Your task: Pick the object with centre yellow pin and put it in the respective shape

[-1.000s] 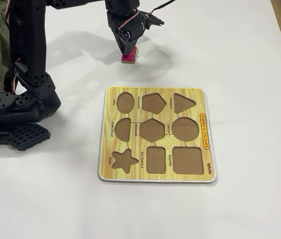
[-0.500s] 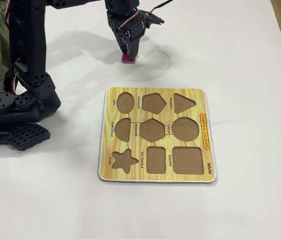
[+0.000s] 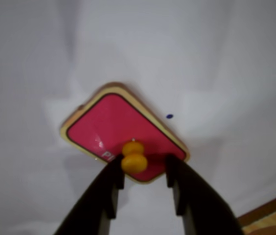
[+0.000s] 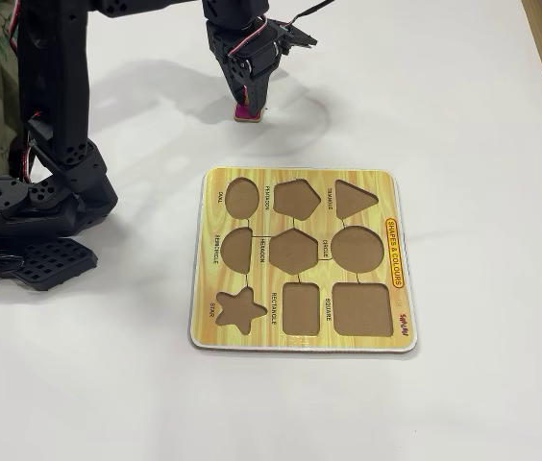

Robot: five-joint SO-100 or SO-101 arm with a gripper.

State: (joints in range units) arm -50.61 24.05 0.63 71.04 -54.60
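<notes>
Pink rectangle piece (image 3: 119,128): flat on table, long axis diagonal in wrist view, upper-left to lower-right.
Gripper (image 3: 143,171): fingers spread, flanking its yellow knob (image 3: 134,157).
Rectangle cutout (image 4: 302,308): empty.

claw (image 3: 143,169) straddling yellow knob (image 3: 134,159) (pink piece (image 3: 118,125))
</notes>
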